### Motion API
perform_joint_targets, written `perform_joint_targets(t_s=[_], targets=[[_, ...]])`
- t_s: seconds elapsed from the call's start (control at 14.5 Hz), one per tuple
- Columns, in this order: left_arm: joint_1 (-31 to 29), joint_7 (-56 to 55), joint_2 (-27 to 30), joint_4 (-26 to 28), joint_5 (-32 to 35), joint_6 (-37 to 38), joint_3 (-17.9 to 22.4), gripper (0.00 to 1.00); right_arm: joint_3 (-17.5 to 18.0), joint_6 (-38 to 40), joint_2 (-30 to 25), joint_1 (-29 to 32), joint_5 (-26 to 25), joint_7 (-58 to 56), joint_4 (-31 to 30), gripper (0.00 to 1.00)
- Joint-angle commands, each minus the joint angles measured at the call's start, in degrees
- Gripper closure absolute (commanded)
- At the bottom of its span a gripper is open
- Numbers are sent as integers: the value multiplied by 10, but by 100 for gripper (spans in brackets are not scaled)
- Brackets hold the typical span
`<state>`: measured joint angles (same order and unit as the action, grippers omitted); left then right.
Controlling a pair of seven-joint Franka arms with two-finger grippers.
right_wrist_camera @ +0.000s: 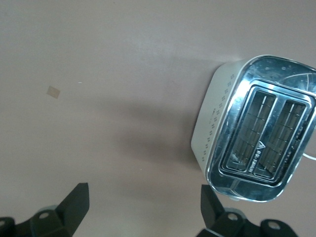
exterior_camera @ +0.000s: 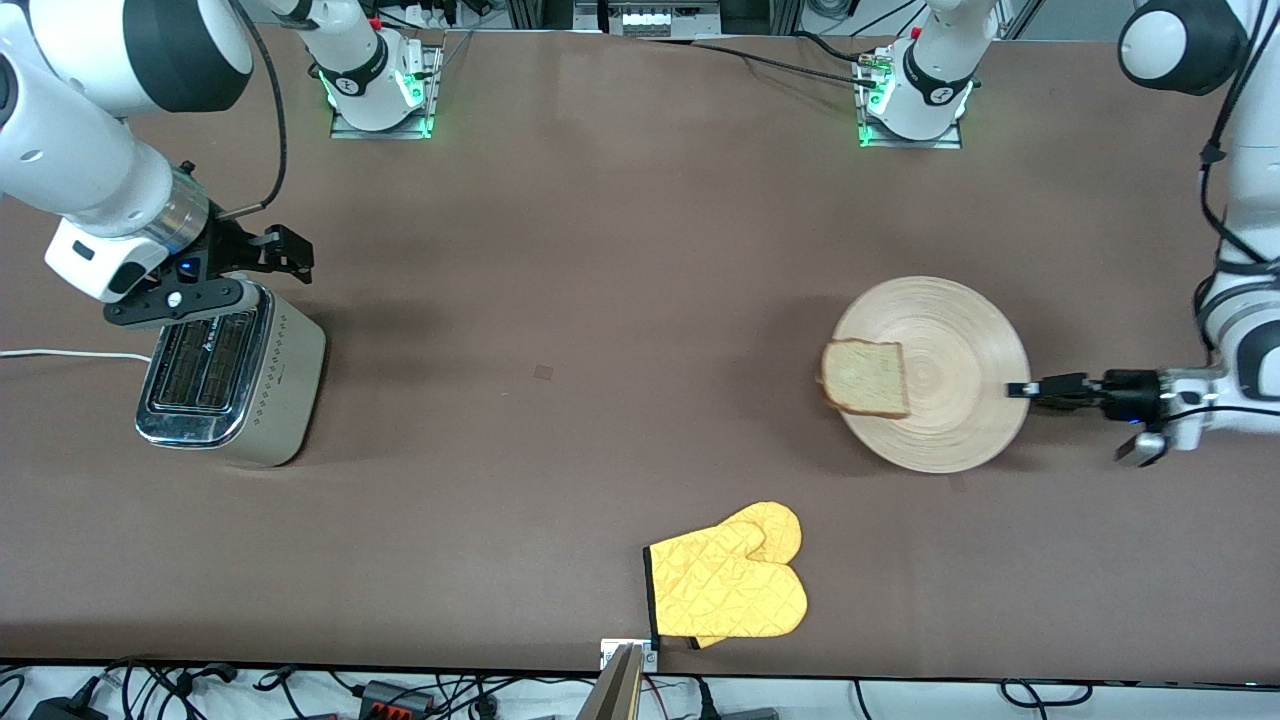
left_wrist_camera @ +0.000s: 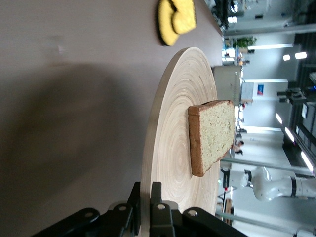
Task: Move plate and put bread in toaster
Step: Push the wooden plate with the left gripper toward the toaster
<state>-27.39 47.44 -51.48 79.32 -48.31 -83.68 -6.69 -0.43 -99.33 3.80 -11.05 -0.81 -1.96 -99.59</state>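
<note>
The wooden plate (exterior_camera: 940, 375) lies toward the left arm's end of the table, with the bread (exterior_camera: 866, 378) on its edge toward the right arm's end. My left gripper (exterior_camera: 1020, 390) is shut on the plate's rim, one finger above it and one below, as the left wrist view (left_wrist_camera: 148, 197) shows, with the plate (left_wrist_camera: 173, 128) and the bread (left_wrist_camera: 212, 133) ahead. The beige toaster (exterior_camera: 232, 375) stands at the right arm's end. My right gripper (exterior_camera: 285, 250) is open and empty, up over the toaster's end nearest the bases. The toaster (right_wrist_camera: 256, 143) shows both slots empty.
A yellow oven mitt (exterior_camera: 730, 585) lies near the table's front edge, nearer to the front camera than the plate, and shows in the left wrist view (left_wrist_camera: 175, 19). The toaster's white cord (exterior_camera: 60, 353) runs off the table's end. A small tape mark (exterior_camera: 543, 372) is mid-table.
</note>
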Motion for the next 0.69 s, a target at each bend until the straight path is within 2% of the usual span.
perform_joint_targets(t_s=[0.0, 0.21, 0.41, 0.48, 0.62], targets=[[51, 6, 2, -1, -14, -2, -41, 99, -2, 4, 4, -5, 20, 3, 12, 0], [126, 6, 4, 7, -42, -79, -48, 98, -2, 7, 6, -5, 26, 4, 11, 0], [195, 7, 5, 50, -153, -170, -48, 98, -2, 7, 7, -5, 25, 0, 11, 0], [222, 12, 5, 61, -171, -201, -48, 98, -1, 6, 10, -5, 26, -1, 11, 0], [268, 22, 4, 73, -173, -255, -48, 99, -1, 4, 11, -5, 27, -3, 11, 0]])
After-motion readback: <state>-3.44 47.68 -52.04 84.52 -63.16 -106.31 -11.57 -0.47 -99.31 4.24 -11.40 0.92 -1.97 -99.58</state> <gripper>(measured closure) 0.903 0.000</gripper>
